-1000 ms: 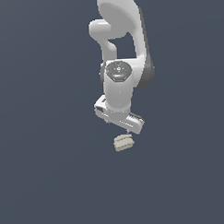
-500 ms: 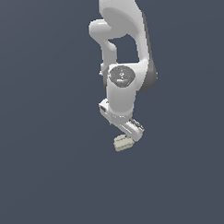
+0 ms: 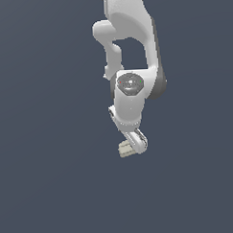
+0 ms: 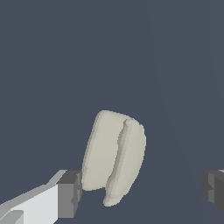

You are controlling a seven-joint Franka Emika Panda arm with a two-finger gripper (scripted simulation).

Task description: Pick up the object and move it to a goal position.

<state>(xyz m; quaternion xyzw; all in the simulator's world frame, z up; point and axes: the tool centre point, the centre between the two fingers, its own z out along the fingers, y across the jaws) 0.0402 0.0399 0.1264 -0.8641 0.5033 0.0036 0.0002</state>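
Note:
The object (image 3: 125, 148) is a small pale beige-cream lump with layered sides, lying on the flat dark grey surface. In the exterior view my white gripper (image 3: 135, 146) is still above its level, partly covering it on the exterior view's right. In the wrist view the object (image 4: 113, 156) appears between my two fingers, close to one grey pad (image 4: 69, 194), with a wide gap to the other pad (image 4: 214, 190). The gripper (image 4: 141, 193) is open and holds nothing.
The white arm (image 3: 130, 50) rises above the gripper to the top of the exterior view. The dark grey surface (image 3: 49, 179) spreads out on all sides with nothing else visible on it.
The arm has lowered and the wrist has turned. The gripper has come lower but is still above the object, with the fingers not yet down around it. The object has not moved.

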